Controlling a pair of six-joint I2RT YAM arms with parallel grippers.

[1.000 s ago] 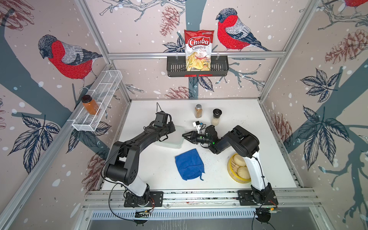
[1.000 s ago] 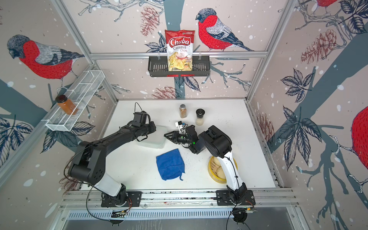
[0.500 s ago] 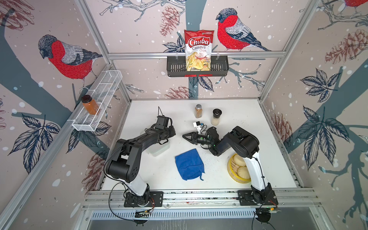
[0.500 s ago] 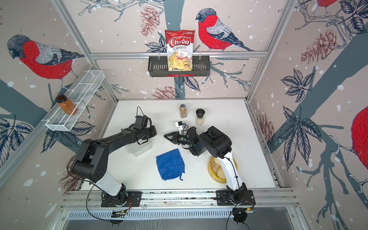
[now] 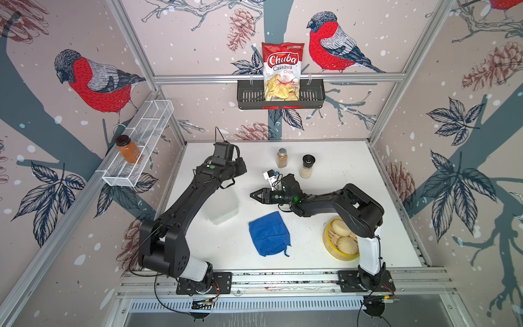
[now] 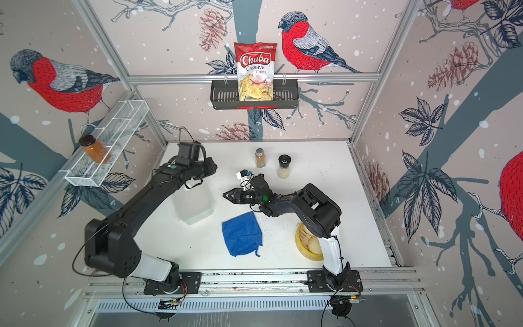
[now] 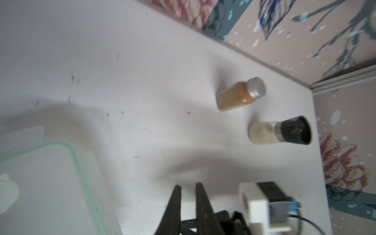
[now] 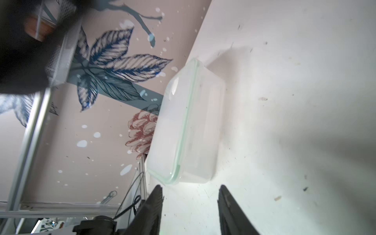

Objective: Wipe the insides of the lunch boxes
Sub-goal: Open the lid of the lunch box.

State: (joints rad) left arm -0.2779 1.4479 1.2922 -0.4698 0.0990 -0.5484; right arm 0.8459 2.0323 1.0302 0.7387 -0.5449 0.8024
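1. Lunch box (image 5: 223, 205): frosted, translucent plastic. It is a shallow rectangle with rounded corners and a pale green rim. It lies flat on the left half of the white, speck-marked worktop (image 5: 334, 158), with its far end under the left arm's wrist.
2. Blue cloth (image 5: 268, 233): soft, rumpled fabric lying near the box but apart from it.
3. Bamboo steamer (image 5: 327, 240): round and yellow, holding pale buns, partly under the right arm.
4. Spice jar (image 5: 282, 158) with a metal cap and grinder (image 5: 306, 167) with a black top: both upright at the back.
5. Left tool (image 7: 187, 186): black fingers only a narrow slit apart, with nothing between them. The tips are over bare worktop beside the box's rim.
6. Right tool (image 8: 190, 188): fingers partly open and empty, pointing toward the box and clear of it.
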